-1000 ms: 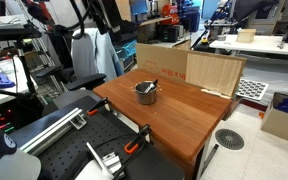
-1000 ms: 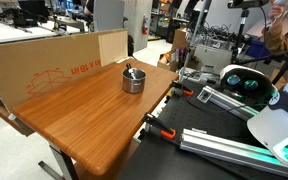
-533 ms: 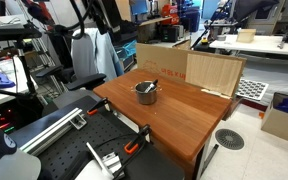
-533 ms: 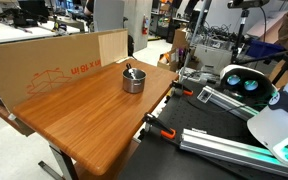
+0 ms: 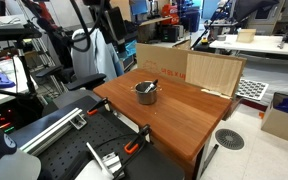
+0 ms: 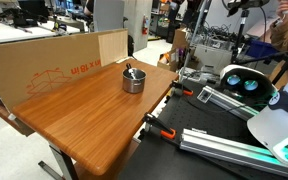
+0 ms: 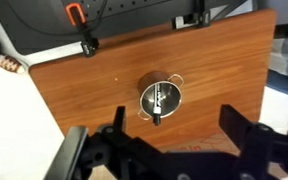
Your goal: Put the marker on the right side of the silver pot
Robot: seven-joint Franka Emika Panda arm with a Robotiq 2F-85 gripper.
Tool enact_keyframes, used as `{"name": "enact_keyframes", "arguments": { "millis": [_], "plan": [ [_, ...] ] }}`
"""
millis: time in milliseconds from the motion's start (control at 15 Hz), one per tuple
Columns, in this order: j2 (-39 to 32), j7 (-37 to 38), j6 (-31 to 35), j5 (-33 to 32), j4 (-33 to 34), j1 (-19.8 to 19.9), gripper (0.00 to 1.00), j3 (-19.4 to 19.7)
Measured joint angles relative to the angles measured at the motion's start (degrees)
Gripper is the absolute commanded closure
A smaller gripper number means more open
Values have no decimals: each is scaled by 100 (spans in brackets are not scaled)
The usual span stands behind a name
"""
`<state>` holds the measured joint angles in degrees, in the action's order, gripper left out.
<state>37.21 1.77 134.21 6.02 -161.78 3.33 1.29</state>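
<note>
The silver pot (image 5: 146,94) stands near the middle of the wooden table (image 5: 184,118). It shows in both exterior views (image 6: 132,81) and in the wrist view (image 7: 160,97). The marker (image 7: 158,106), dark with a white middle, lies inside the pot. It leans on the rim with one end sticking out (image 5: 151,86) (image 6: 129,71). My gripper (image 7: 176,128) is open and empty. It hangs high above the table, with the pot between and beyond its two fingers in the wrist view.
A cardboard panel (image 5: 215,71) (image 6: 44,62) stands along the table's back edge. Orange-handled clamps (image 7: 76,14) (image 5: 133,147) sit on the black bench on the robot's side. Chairs, desks and lab clutter surround the table.
The arm has shifted a little high up at the top of both exterior views. The pot and the marker have not moved.
</note>
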Motion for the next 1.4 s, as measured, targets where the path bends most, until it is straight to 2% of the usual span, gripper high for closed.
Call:
{"name": "enact_keyframes", "arguments": {
  "millis": [333, 733, 1000, 1400],
  "plan": [
    [-1345, 161, 644, 152, 226, 13, 0, 60],
    [-2560, 340, 1322, 270, 651, 3, 0, 58],
    [-3359, 388, 1536, 381, 1134, -57, 0, 54],
    [-4285, 379, 1794, 1017, 1845, -130, 0, -81]
  ]
}}
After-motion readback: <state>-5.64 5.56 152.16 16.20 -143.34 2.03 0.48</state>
